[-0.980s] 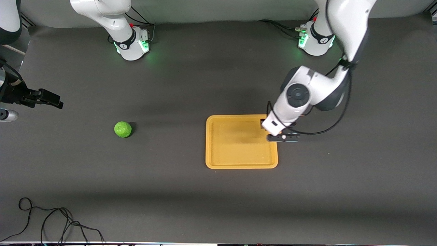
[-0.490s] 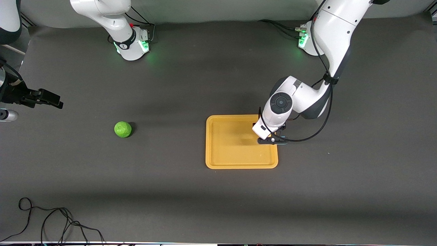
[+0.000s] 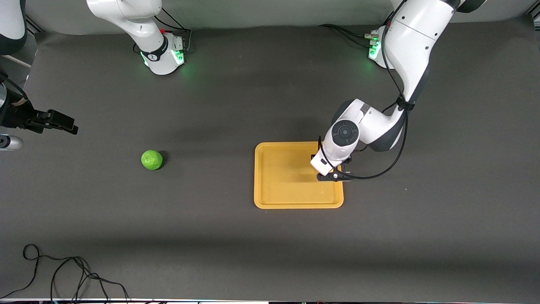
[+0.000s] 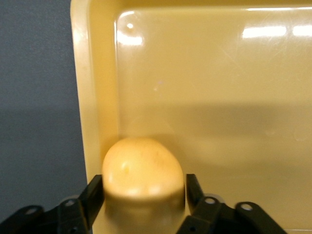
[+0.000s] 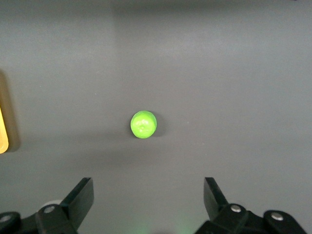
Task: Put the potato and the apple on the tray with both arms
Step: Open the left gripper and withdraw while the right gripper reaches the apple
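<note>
My left gripper [image 4: 144, 195] is opening around the yellow-orange potato [image 4: 143, 170]. It is letting go of the potato in the orange-yellow tray [image 4: 90, 97], just inside the rim at the left arm's end; I cannot tell whether the potato touches the floor of the tray. In the front view the left wrist [image 3: 337, 145] hides the potato in the tray [image 3: 287, 204]. The green apple [image 3: 152, 160] lies on the dark table toward the right arm's end. My right gripper [image 5: 148, 195] is open and empty, high over the table with the apple [image 5: 144, 124] below it. It waits.
A black cable [image 3: 63, 274] loops on the table near the front camera at the right arm's end. A silver cylinder [image 3: 8, 142] shows at that end's edge. The tray's rim [image 5: 2, 131] also shows in the right wrist view.
My left gripper has come down and moved inward over the tray with the potato in it. The right arm and the apple have not moved.
</note>
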